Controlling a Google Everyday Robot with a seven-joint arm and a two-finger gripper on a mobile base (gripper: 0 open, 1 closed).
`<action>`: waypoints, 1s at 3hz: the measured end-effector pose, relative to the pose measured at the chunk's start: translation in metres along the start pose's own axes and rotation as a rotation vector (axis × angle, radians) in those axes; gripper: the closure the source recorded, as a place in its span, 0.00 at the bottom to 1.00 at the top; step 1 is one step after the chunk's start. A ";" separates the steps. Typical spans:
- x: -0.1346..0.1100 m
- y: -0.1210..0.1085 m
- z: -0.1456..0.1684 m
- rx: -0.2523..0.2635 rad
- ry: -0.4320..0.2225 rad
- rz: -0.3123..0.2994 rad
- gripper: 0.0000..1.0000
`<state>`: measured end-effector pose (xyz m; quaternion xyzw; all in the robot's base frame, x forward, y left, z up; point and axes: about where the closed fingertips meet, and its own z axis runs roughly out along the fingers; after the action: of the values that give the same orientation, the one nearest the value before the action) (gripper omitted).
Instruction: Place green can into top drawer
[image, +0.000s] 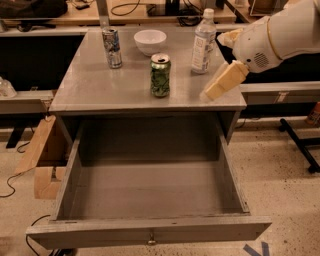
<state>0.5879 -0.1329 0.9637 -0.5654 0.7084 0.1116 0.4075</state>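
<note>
Single camera, high front view
You look down across the open top drawer (150, 192), fairly close; the gripper (223, 81) sits up beyond the drawer's back right corner.

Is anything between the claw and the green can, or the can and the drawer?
Nothing visible. The beige gripper hangs right of the mottled green can over the grey tabletop; the clear plastic bottle stands farther back. The wide grey drawer lies open in front.

Green can (160, 76) upright on table (90, 85), top drawer (150, 192) pulled open, gripper (224, 80) near table edge.
</note>
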 end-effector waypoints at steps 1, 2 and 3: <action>-0.008 -0.009 0.043 0.005 -0.206 0.108 0.00; -0.013 -0.018 0.082 0.020 -0.384 0.198 0.00; -0.013 -0.018 0.082 0.019 -0.383 0.198 0.00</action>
<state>0.6412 -0.0790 0.9253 -0.4578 0.6709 0.2499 0.5271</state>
